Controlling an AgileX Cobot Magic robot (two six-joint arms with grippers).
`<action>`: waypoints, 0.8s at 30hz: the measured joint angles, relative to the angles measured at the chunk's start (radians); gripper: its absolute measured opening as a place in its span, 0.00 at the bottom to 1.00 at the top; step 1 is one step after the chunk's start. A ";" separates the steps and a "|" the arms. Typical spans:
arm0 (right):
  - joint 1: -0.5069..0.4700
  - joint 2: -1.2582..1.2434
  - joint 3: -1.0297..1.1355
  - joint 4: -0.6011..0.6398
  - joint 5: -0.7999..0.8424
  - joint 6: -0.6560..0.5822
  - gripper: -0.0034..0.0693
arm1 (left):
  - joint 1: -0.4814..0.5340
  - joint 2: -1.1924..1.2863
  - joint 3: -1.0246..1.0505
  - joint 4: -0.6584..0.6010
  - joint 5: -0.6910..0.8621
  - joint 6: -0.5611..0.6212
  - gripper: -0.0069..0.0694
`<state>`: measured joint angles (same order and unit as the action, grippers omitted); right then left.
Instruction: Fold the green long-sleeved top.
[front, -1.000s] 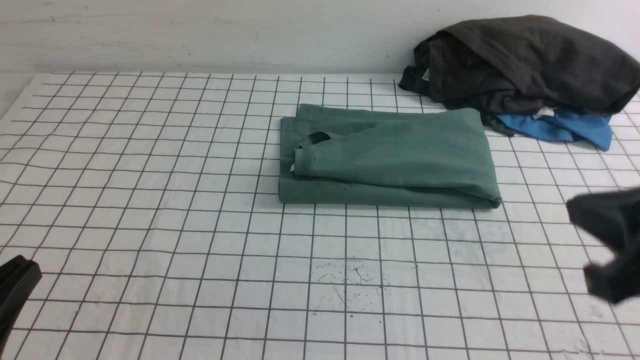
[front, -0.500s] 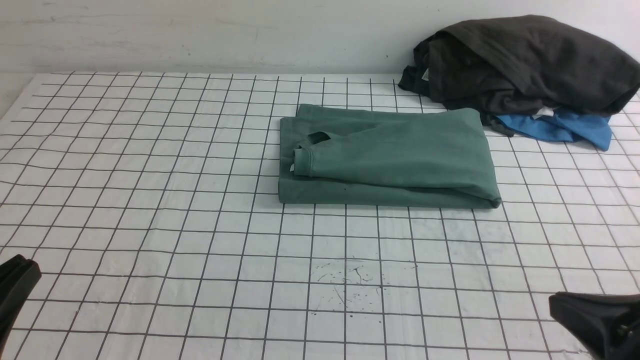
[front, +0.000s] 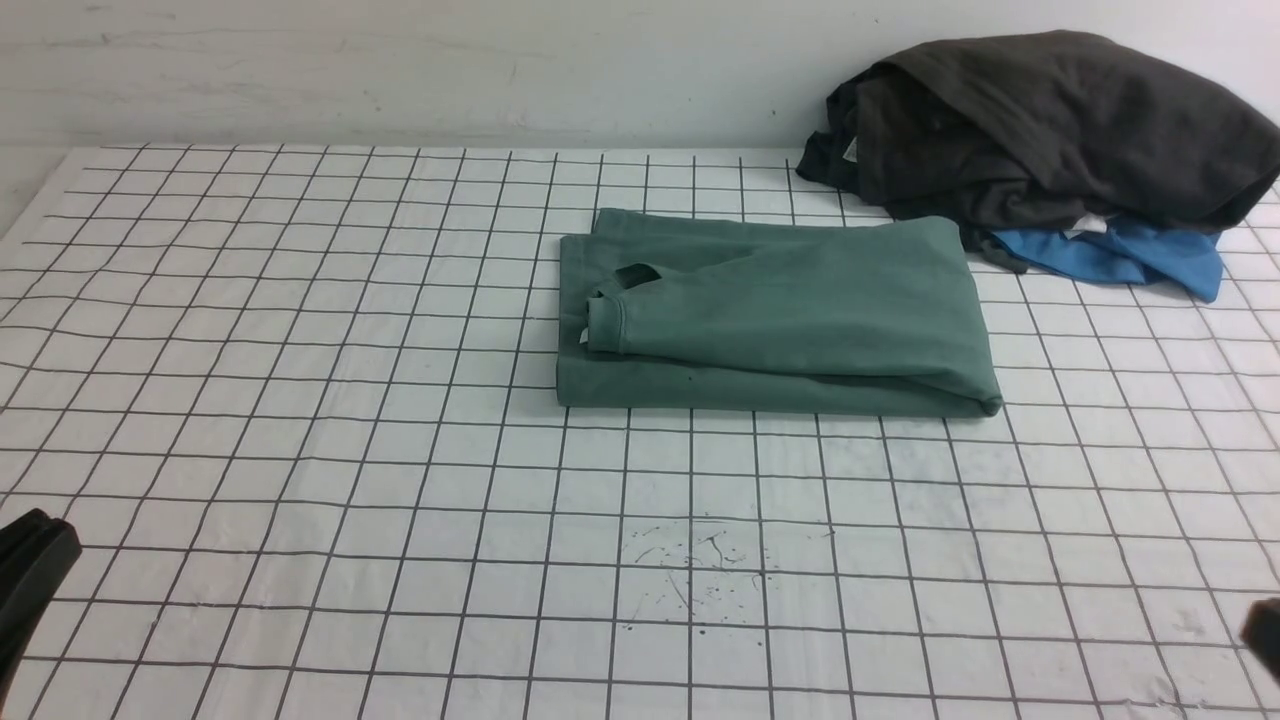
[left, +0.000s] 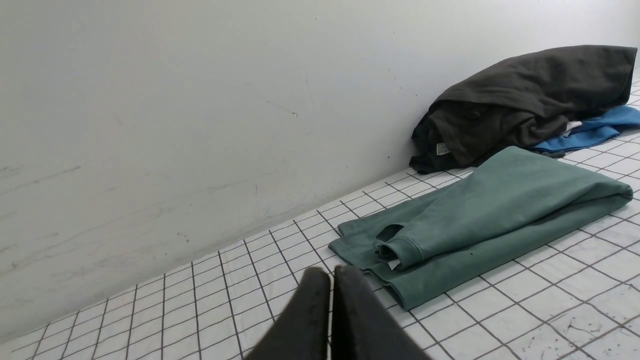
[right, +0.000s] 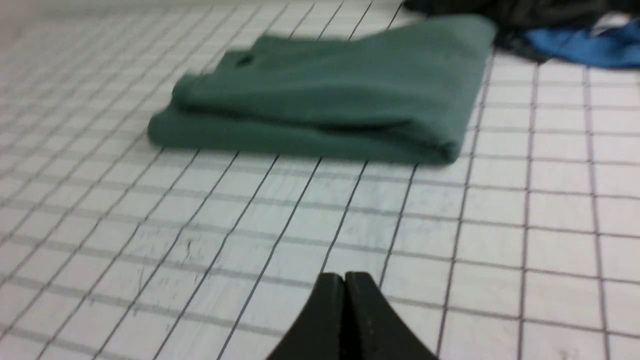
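Note:
The green long-sleeved top (front: 775, 315) lies folded into a flat rectangle in the middle of the gridded table, a ribbed cuff and a small white label showing at its left end. It also shows in the left wrist view (left: 480, 220) and the right wrist view (right: 330, 95). My left gripper (left: 331, 272) is shut and empty, hanging over the table short of the top's left end; in the front view it (front: 35, 560) sits at the near left corner. My right gripper (right: 344, 277) is shut and empty, well in front of the top; only a dark sliver of it (front: 1265, 630) shows at the near right edge.
A dark grey-black clothes heap (front: 1050, 125) lies at the back right against the wall, with a bright blue garment (front: 1120, 255) under its near side. The white wall (front: 400, 70) runs along the table's far edge. Ink specks (front: 700, 565) mark the cloth near the front.
My right gripper has drawn back and down toward the near right corner, almost out of the front view. The left gripper and the folded top have stayed put.

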<state>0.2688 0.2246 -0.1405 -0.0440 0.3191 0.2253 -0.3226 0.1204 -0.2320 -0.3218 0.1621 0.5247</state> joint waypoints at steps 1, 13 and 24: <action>-0.015 -0.024 0.009 0.006 -0.002 -0.009 0.03 | 0.000 0.000 0.000 0.000 0.000 0.000 0.08; -0.266 -0.234 0.165 0.157 0.047 -0.271 0.03 | 0.000 0.000 0.002 0.000 0.000 0.000 0.08; -0.269 -0.234 0.164 0.156 0.049 -0.281 0.03 | 0.000 0.000 0.002 0.000 0.000 0.000 0.08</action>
<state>0.0000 -0.0096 0.0231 0.1116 0.3685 -0.0559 -0.3226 0.1200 -0.2303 -0.3218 0.1621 0.5247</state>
